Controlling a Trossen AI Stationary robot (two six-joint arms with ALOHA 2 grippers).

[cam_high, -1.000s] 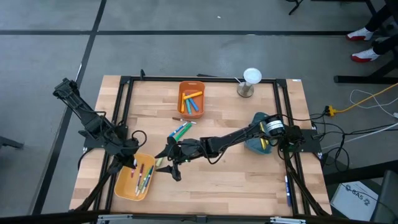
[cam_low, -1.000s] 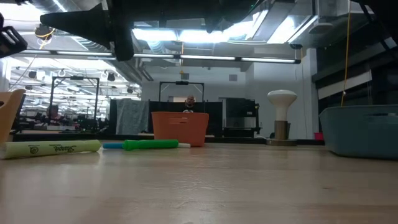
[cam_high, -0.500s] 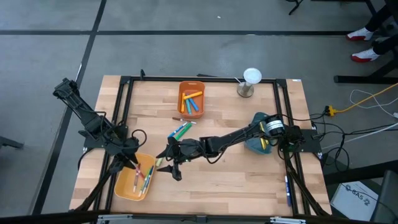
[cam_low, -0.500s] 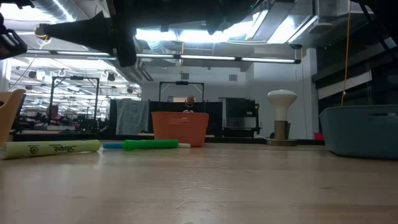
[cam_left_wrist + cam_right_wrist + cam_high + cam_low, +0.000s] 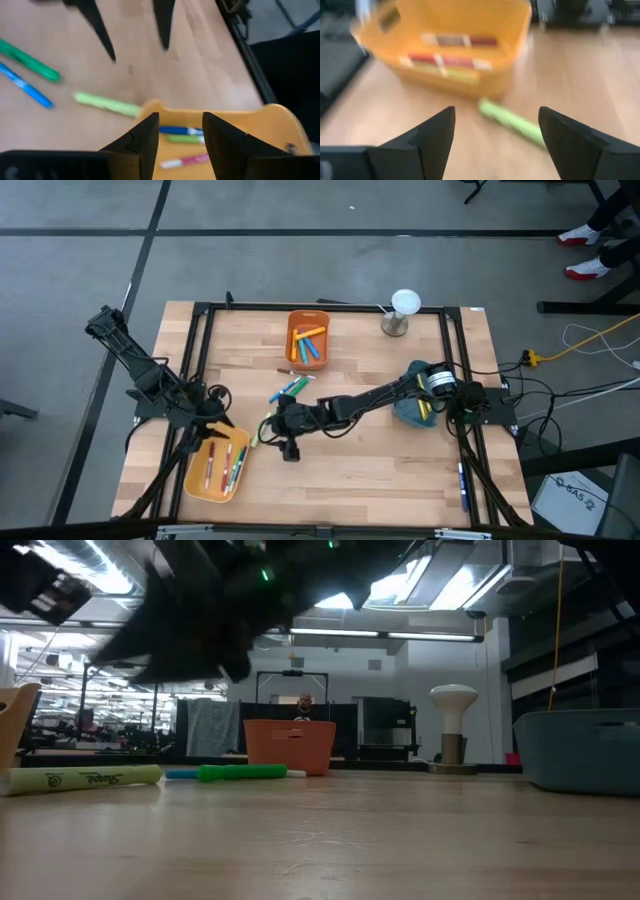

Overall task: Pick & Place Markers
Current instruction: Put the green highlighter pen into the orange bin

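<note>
The left gripper (image 5: 213, 423) hangs over the yellow bin's (image 5: 194, 480) rim, fingers spread and empty; several markers (image 5: 226, 465) lie inside it. The right gripper (image 5: 272, 432), jaws wide with nothing between them, hovers near a light-green marker (image 5: 511, 121) lying just beside the bin, with green and blue markers (image 5: 290, 389) on the table behind and more in the orange bin (image 5: 306, 322)
</note>
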